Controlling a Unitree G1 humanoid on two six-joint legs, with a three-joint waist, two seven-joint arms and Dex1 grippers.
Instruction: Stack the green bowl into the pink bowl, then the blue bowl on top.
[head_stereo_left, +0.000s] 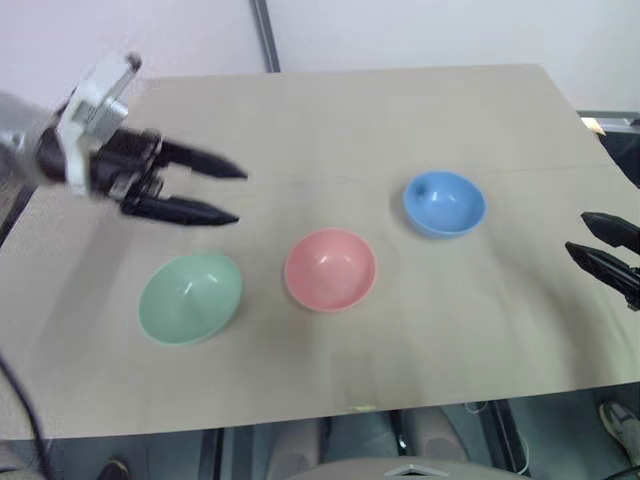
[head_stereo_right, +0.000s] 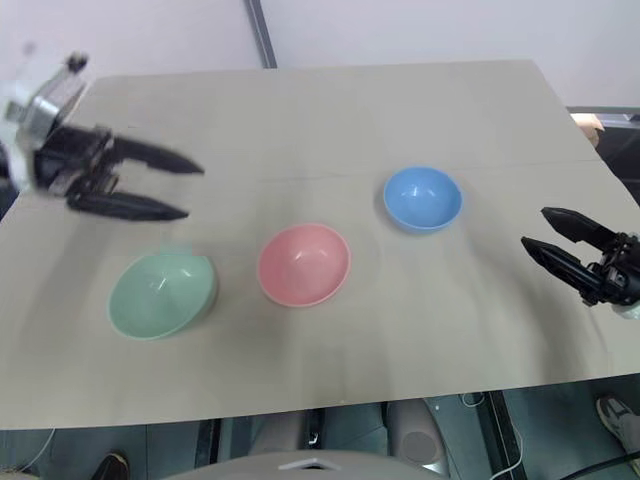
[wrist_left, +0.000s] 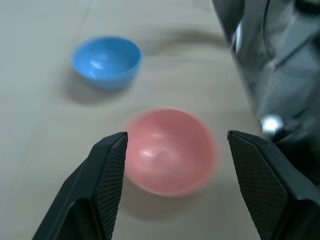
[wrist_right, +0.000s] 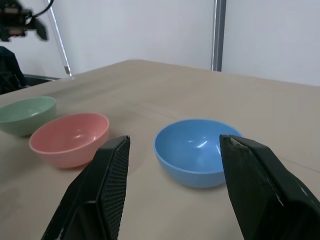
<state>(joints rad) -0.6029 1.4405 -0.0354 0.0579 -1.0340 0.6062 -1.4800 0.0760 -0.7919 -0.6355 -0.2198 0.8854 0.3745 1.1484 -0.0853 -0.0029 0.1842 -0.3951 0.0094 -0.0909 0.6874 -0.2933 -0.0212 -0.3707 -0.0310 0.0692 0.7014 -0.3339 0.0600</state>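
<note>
- Left eye view: showed three bowls set apart in a loose row on the table, none nested in another.
- Green bowl lay upright nearest the robot's left, just beside the pink bowl in the middle; blue bowl sat farther back toward the right, well clear of the pink one.
- Judged as barely begun: no stacking done, green into pink left to do, then blue on top.
- Left gripper hung above the table behind the green bowl, fingers apart and empty, tips aimed toward the right; blurred in the head views.
- Looked past its own spread fingers in the left wrist view at the pink bowl, with the blue one beyond.
- Right gripper hung at the table's right edge, fingers spread wide, holding nothing, well apart from the blue bowl.
- Seemed likely to call for the left gripper to come down on the green bowl's rim first, being the nearer one.
- Surface: plain pale beige tabletop, smooth, with a faint line running across it behind the bowls.
- Room: white wall behind, a grey upright post at the far edge, dark floor below the near edge.
</note>
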